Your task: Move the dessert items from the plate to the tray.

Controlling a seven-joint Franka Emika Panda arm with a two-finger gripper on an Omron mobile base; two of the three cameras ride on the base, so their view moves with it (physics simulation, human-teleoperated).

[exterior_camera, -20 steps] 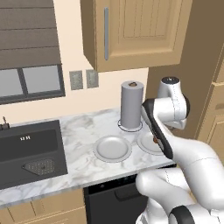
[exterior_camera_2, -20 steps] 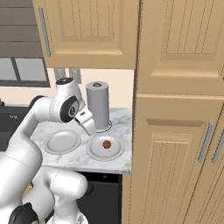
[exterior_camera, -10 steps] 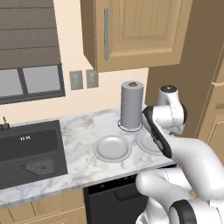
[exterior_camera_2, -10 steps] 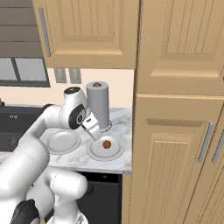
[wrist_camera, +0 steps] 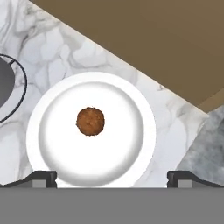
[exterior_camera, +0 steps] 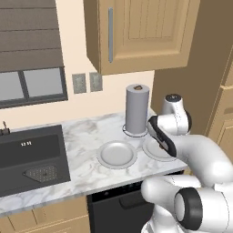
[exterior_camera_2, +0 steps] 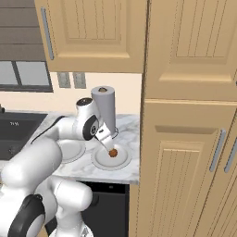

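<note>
A plain brown ball (wrist_camera: pixel 90 121), one of the dessert items, lies near the middle of a round white plate (wrist_camera: pixel 65 157) on the marble counter. My gripper (wrist_camera: pixel 112 177) hangs open straight above this plate, and its two dark fingertips (wrist_camera: pixel 41 177) stand far apart with nothing between them. From the right base view the gripper (exterior_camera_2: pixel 109 144) points down just above the ball (exterior_camera_2: pixel 112 152) on the plate (exterior_camera_2: pixel 99 163). In the left base view my arm covers part of that plate (exterior_camera: pixel 152 152). The tray is out of view.
A second round plate (exterior_camera: pixel 117 154) sits bare to the left of the first. An upright paper towel roll (exterior_camera: pixel 137 109) stands just behind both plates. A dark sink (exterior_camera: pixel 27 154) lies at far left. A tall wooden cabinet (exterior_camera_2: pixel 185 152) bounds the counter's right end.
My hand has swung right and down, from beside the paper towel roll to just over the plate with the brown ball. The jaws stayed open.
</note>
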